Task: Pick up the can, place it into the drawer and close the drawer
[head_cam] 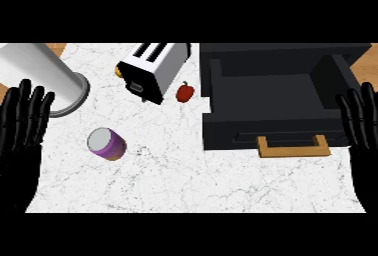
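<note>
A purple can (108, 144) with a grey lid stands tilted on the white marble counter (192, 180), left of centre. The dark drawer (277, 102) is pulled open at the right, its inside bare, with a wooden handle (293, 148) on its front. My left hand (22, 125) rests open at the left edge, fingers up, apart from the can. At the right edge my right hand (362, 125) also stands open, beside the drawer's right wall. Neither hand holds anything.
A silver toaster (153, 69) stands at the back, with a small red pepper (185, 92) beside it near the drawer's left wall. A tall grey cylinder (40, 75) stands at the back left. Something yellow (118, 71) peeks from behind the toaster.
</note>
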`<move>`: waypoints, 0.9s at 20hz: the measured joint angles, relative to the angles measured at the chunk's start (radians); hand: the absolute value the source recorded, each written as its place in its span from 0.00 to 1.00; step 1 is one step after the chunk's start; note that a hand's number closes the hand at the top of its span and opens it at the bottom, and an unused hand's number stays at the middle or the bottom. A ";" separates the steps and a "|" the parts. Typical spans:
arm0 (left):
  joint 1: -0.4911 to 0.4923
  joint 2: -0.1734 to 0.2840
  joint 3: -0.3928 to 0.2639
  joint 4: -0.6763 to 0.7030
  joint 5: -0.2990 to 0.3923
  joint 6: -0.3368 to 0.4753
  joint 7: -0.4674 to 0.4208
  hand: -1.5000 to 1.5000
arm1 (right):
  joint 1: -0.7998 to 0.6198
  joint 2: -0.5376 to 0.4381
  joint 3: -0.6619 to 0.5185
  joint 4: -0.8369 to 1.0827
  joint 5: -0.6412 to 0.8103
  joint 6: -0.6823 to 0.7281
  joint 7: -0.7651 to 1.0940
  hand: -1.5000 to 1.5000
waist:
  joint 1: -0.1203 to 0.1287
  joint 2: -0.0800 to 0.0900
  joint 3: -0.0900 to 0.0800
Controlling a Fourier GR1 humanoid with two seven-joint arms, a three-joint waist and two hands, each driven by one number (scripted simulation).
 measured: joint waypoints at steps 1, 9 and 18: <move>-0.006 0.006 -0.013 -0.010 0.014 -0.021 0.004 0.00 | 0.005 -0.002 -0.006 -0.010 -0.009 0.003 0.003 0.00 | 0.001 0.002 -0.008; -0.009 0.170 -0.158 0.060 0.330 -0.443 -0.007 0.00 | 0.024 0.017 -0.008 0.034 -0.001 -0.028 0.070 0.00 | -0.018 0.025 -0.038; -0.039 0.498 0.028 0.342 0.676 -0.888 -0.041 0.00 | 0.100 0.006 -0.041 0.022 -0.014 -0.040 0.197 0.00 | 0.002 0.018 -0.038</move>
